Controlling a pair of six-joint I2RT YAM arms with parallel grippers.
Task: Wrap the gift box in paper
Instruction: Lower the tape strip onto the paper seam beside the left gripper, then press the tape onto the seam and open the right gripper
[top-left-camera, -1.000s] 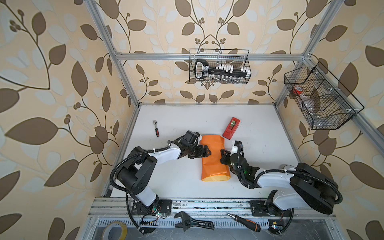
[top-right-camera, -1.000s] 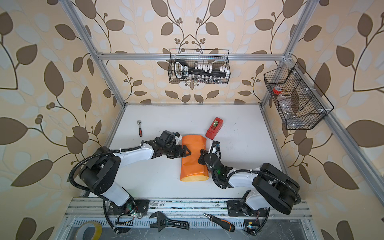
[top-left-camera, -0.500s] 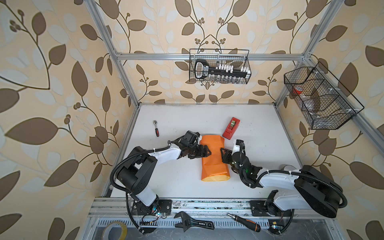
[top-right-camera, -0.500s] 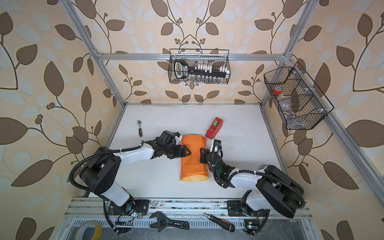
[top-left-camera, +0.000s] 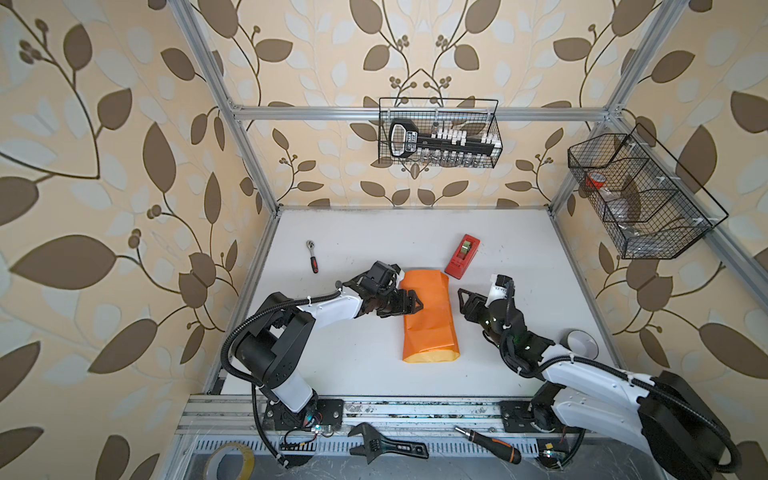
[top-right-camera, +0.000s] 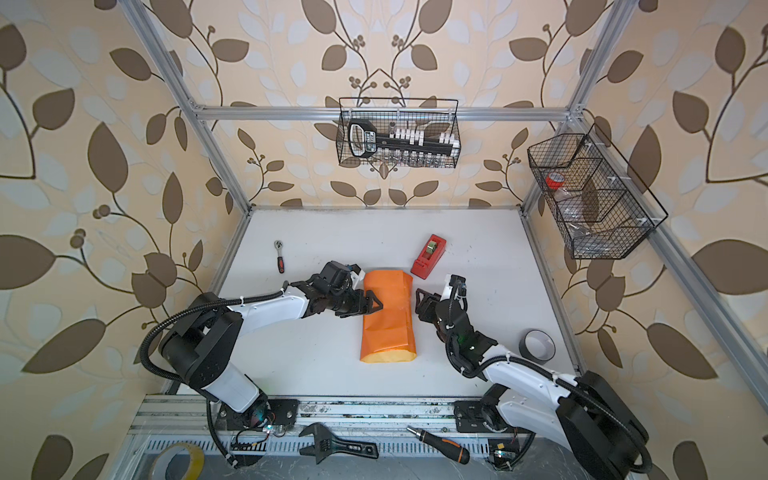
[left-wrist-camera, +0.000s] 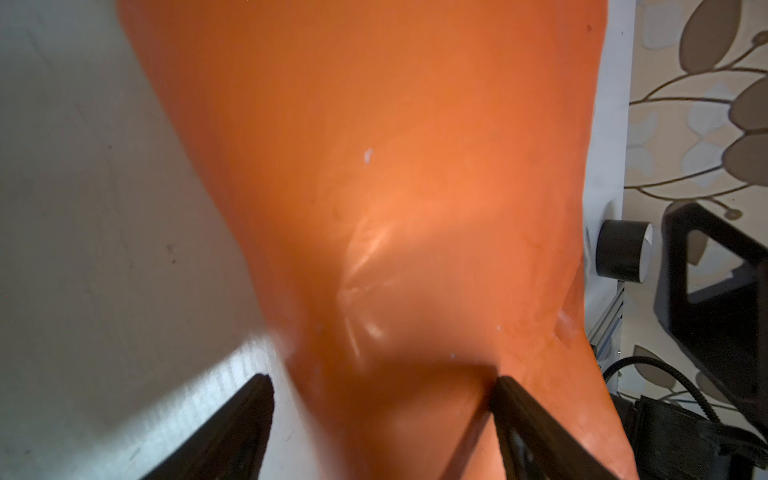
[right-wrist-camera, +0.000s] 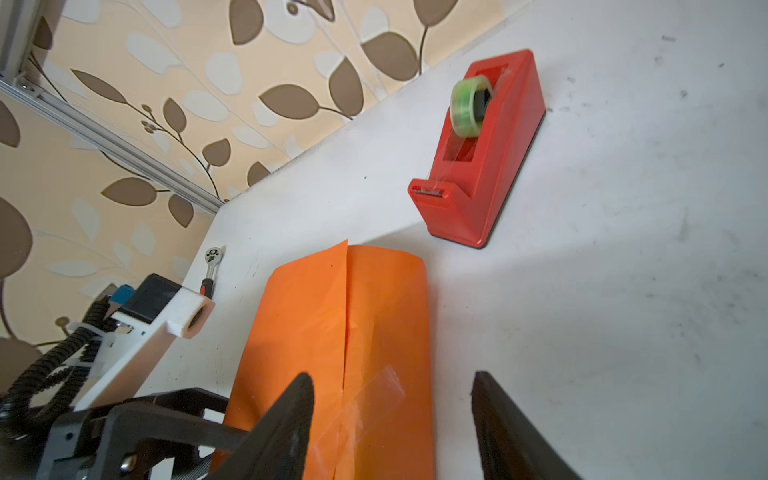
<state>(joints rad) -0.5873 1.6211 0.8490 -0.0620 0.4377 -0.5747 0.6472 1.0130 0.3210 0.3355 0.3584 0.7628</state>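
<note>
The paper (top-left-camera: 428, 320) (top-right-camera: 388, 320) lies mid-table as an orange tube, yellow showing at its near end. The gift box is hidden inside it. A clear tape strip (right-wrist-camera: 370, 399) crosses the paper's seam (right-wrist-camera: 345, 316). My left gripper (top-left-camera: 409, 303) (top-right-camera: 372, 303) is open at the tube's left side. In the left wrist view (left-wrist-camera: 382, 399) one finger (left-wrist-camera: 523, 424) touches the orange paper (left-wrist-camera: 395, 166) and the other is over the table. My right gripper (top-left-camera: 467, 303) (top-right-camera: 422, 301) (right-wrist-camera: 392, 399) stands open just right of the tube, holding nothing.
A red tape dispenser (top-left-camera: 462, 257) (right-wrist-camera: 478, 166) stands behind the tube's far right corner. A ratchet (top-left-camera: 311, 255) lies at the back left and a grey tape roll (top-right-camera: 537, 345) at the right. Wire baskets (top-left-camera: 440, 133) hang on the walls. A wrench (top-left-camera: 386, 446) and a screwdriver (top-left-camera: 486, 444) lie on the front rail.
My right gripper's jaws have opened and it has drawn slightly back from the paper's right side. The left gripper and the paper have not moved.
</note>
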